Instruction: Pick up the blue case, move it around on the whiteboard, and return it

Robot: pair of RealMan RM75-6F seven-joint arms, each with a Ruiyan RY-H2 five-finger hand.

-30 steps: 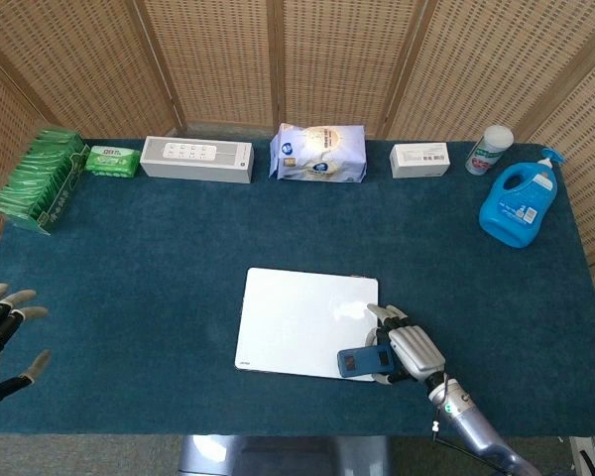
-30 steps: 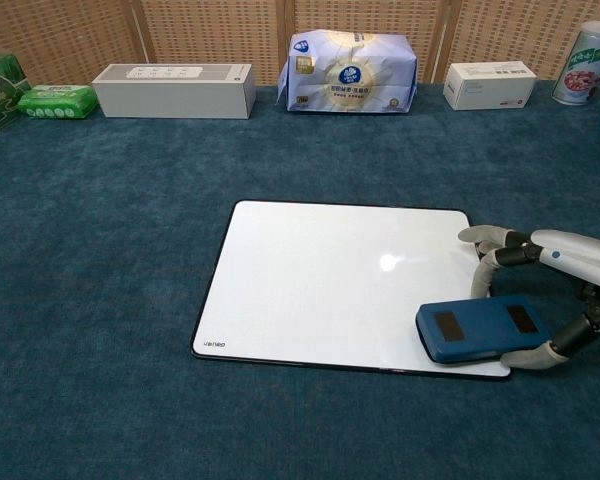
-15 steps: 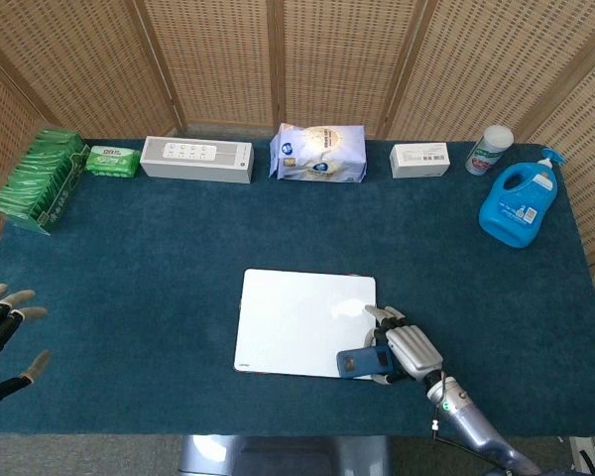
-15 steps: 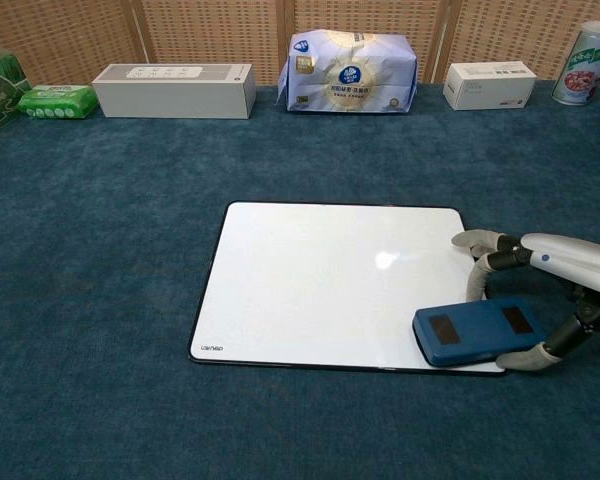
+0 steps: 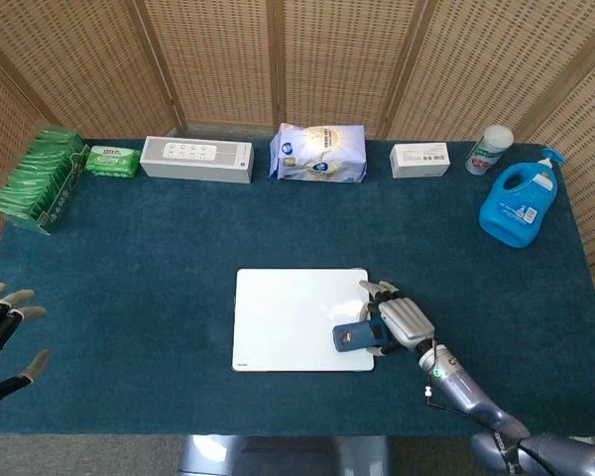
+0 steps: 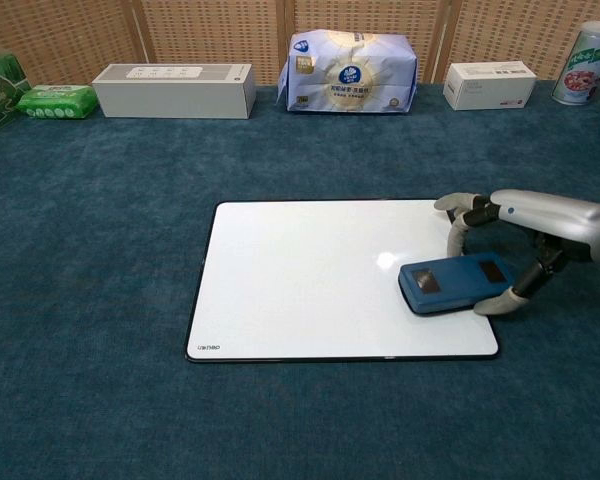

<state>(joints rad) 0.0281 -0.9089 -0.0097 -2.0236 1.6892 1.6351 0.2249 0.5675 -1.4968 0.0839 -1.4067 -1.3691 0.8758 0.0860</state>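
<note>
Shifted since the earlier frame: blue case (image 6: 453, 283) carried from the near right corner of the whiteboard (image 6: 300, 270) up toward the middle of its right edge; whiteboard itself dragged slightly leftward on the counter (image 6: 100, 250). Grasped by the right hand (image 6: 515, 250) from the right side, fingers (image 6: 458, 206) curled over the far edge and thumb pressed against the near edge, so that the case could be steered flat along the surface. Judged to lie on or just above the board; contact not determinable. Kept near the edge, presumably for arm reach. Left hand (image 5: 2, 332) held released, fingers spread, at the left end of the counter, well apart from the board, out of the working area.
</note>
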